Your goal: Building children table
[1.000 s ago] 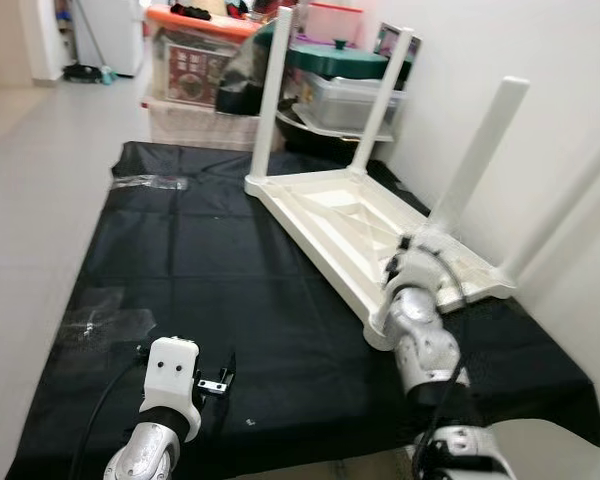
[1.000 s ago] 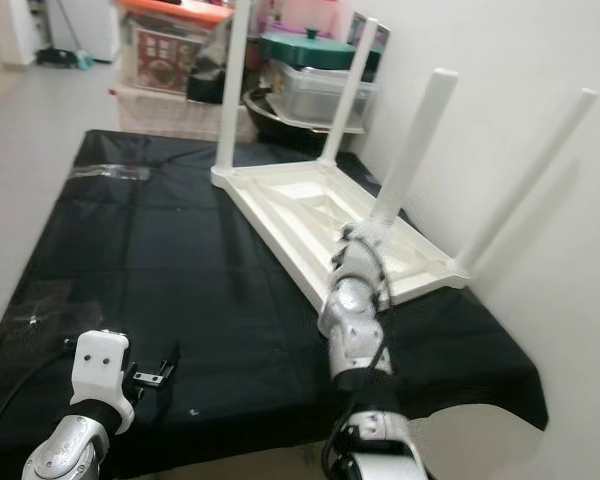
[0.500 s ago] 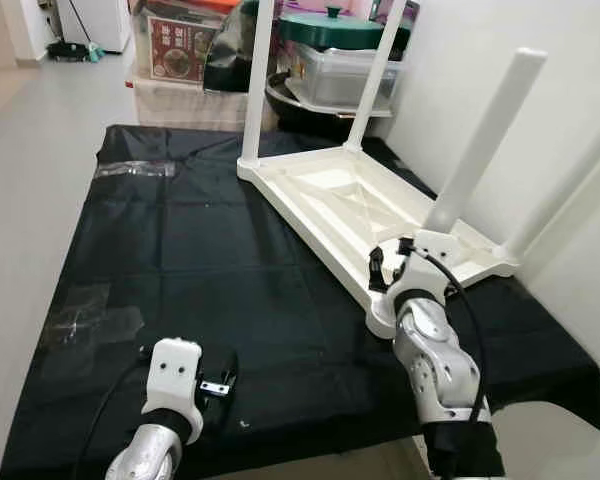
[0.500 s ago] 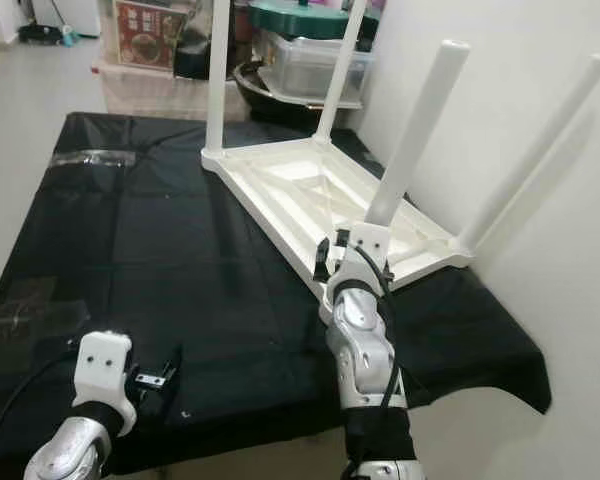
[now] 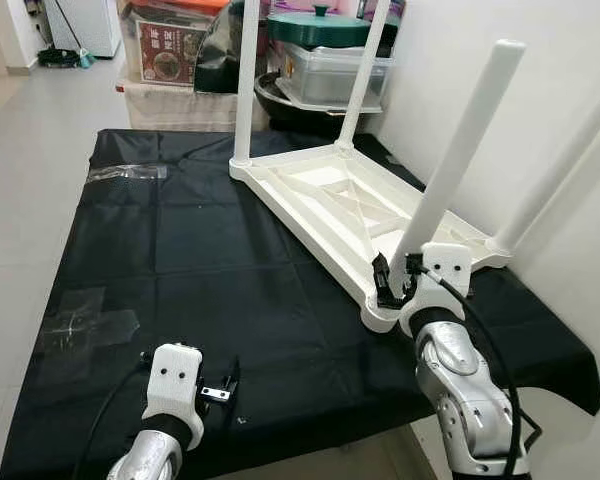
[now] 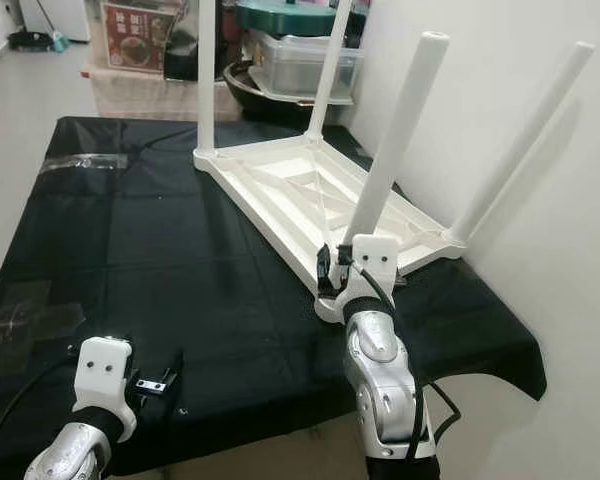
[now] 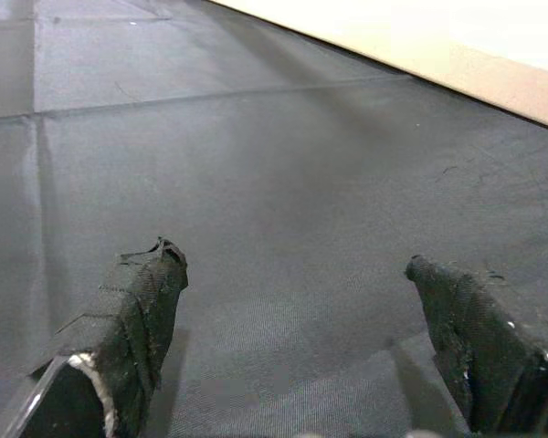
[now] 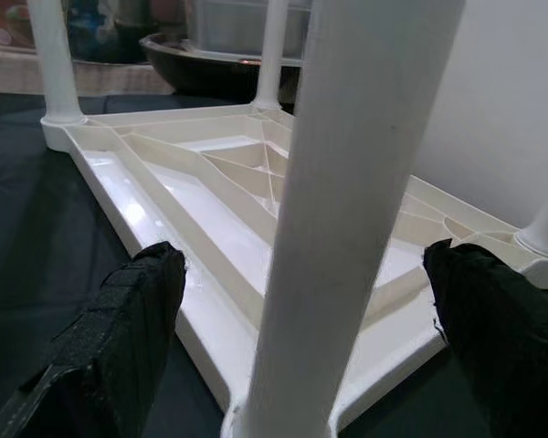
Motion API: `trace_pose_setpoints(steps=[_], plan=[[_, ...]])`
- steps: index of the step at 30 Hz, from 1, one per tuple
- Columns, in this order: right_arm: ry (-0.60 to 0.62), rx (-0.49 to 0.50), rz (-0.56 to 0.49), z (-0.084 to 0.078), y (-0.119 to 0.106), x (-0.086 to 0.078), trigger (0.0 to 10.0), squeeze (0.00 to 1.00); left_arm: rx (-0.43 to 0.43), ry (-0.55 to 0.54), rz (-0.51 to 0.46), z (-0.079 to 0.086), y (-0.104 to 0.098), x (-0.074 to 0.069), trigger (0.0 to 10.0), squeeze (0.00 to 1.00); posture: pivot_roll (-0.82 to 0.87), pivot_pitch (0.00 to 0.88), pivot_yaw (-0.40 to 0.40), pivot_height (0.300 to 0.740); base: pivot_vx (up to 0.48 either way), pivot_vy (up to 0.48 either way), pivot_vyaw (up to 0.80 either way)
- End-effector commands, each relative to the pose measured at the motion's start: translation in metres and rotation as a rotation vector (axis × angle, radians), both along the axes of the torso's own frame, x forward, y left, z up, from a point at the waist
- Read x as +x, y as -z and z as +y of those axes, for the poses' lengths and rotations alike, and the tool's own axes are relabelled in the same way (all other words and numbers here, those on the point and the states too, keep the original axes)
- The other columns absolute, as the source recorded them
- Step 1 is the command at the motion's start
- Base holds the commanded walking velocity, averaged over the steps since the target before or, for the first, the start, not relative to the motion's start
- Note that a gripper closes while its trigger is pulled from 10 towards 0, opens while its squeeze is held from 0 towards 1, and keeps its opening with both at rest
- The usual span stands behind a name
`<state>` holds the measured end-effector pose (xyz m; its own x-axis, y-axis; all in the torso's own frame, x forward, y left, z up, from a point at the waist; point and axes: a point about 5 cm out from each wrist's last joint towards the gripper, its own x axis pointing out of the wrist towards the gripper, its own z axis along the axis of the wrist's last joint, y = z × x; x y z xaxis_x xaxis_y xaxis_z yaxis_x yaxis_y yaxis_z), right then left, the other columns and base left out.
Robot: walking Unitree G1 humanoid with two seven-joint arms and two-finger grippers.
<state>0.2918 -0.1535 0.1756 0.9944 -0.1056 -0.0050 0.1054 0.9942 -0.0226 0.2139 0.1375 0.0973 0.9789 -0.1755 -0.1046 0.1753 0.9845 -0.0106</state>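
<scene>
- White table [image 5: 330, 200] lying upside down on black cloth [image 5: 180, 250], beside wall; all four legs standing in corner sockets.
- Right gripper [image 8: 301, 301]: half a second ago fingers were sitting against table edge; now backing off, jaws spread wide either side of near leg [image 5: 455, 150], touching nothing.
- Meaning: near leg apparently seated and released; assembly looking close to done, flipping table upright probably remaining.
- Left gripper [image 7: 292, 301] hovering low over cloth, well apart from table, jaws spread, holding nothing.
</scene>
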Motion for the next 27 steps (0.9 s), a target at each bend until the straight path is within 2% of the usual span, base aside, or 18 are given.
trace_pose_setpoints(steps=[1,4,6,7,10,12,18,19,22,27], plan=[[-0.040,-0.011,-0.040,0.005,-0.008,-0.002,10.0,1.00,0.007,-0.003,0.007,0.000,0.000,-0.001,10.0,0.00,0.12,0.000,-0.141,0.740,0.000,0.000,0.00],[-0.107,-0.030,-0.066,0.013,-0.013,-0.004,10.0,1.00,0.015,-0.011,-0.002,0.001,-0.001,-0.001,10.0,0.00,0.12,0.000,-0.141,0.740,0.000,0.000,0.00],[-0.207,-0.060,-0.045,0.023,-0.010,-0.007,10.0,1.00,0.022,-0.023,-0.007,0.004,-0.002,-0.001,10.0,0.00,0.12,0.000,-0.138,0.740,0.000,0.000,0.00],[-0.257,-0.073,-0.018,0.027,-0.005,-0.011,10.0,0.00,0.026,-0.034,-0.010,0.006,-0.003,-0.001,10.0,0.00,0.12,0.000,-0.133,0.740,0.000,0.000,0.00],[-0.287,-0.084,0.008,0.028,-0.001,-0.014,10.0,0.00,0.032,-0.043,-0.011,0.007,-0.004,-0.001,10.0,0.00,0.12,0.000,-0.133,0.740,0.000,0.000,0.00],[-0.301,-0.135,0.065,0.019,0.010,-0.025,10.0,0.00,0.060,-0.056,-0.017,0.012,-0.007,-0.006,10.0,0.00,0.11,0.000,-0.117,0.740,0.000,0.000,0.00],[-0.298,-0.220,0.162,0.005,0.030,-0.042,10.0,0.00,0.087,-0.071,-0.041,0.019,-0.013,-0.015,10.0,0.00,0.10,0.000,-0.109,0.740,0.000,0.000,0.00],[-0.298,-0.220,0.162,0.005,0.030,-0.042,10.0,0.00,0.087,-0.071,-0.041,0.019,-0.013,-0.015,10.0,0.00,0.10,0.000,-0.109,0.740,0.000,0.000,0.00],[-0.314,-0.181,0.188,0.000,0.038,-0.057,10.0,0.00,0.065,-0.094,-0.063,0.022,-0.017,-0.017,10.0,0.00,0.08,0.000,-0.094,0.740,0.000,0.000,0.00],[-0.282,-0.168,0.192,-0.003,0.040,-0.066,10.0,0.00,0.057,-0.098,-0.067,0.022,-0.018,-0.019,10.0,0.00,0.07,0.000,-0.076,0.740,0.000,0.000,0.00]])
